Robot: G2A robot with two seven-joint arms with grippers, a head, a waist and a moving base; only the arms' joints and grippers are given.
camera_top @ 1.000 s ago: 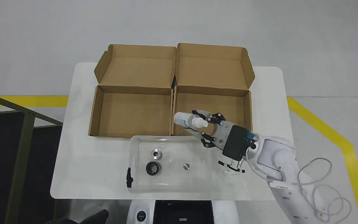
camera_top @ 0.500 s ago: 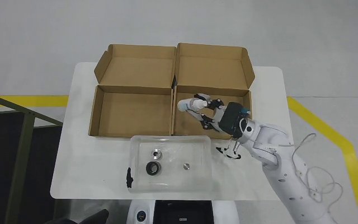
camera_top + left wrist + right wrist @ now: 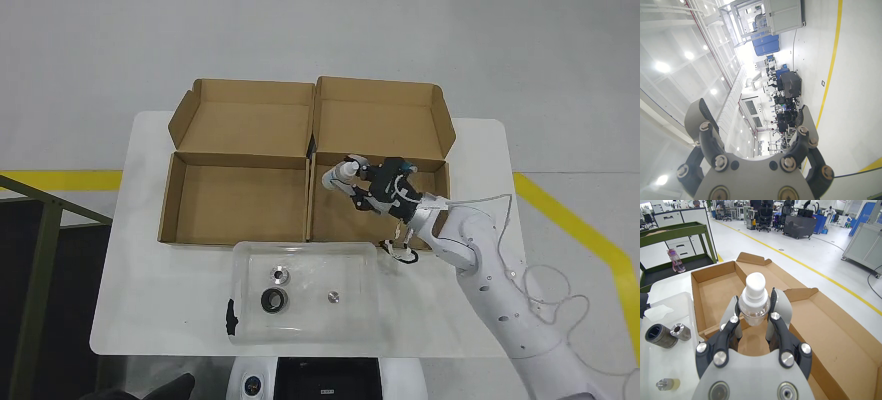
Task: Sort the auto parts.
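Clamped in the right tool (image 3: 754, 298), cap jutting past its tips: clear bottle (image 3: 755, 291) above the right-hand cardboard box (image 3: 829, 332).

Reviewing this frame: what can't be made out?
- bottle: right wrist view, sides covered by the fingers of the right gripper; contents unclear.
- black object on the clear tray rim: too small in top view, cut by the right wrist view's edge.
- right box floor under the gripper: top view, hidden by the arm.
- small metal pin: top view, too small for shape.
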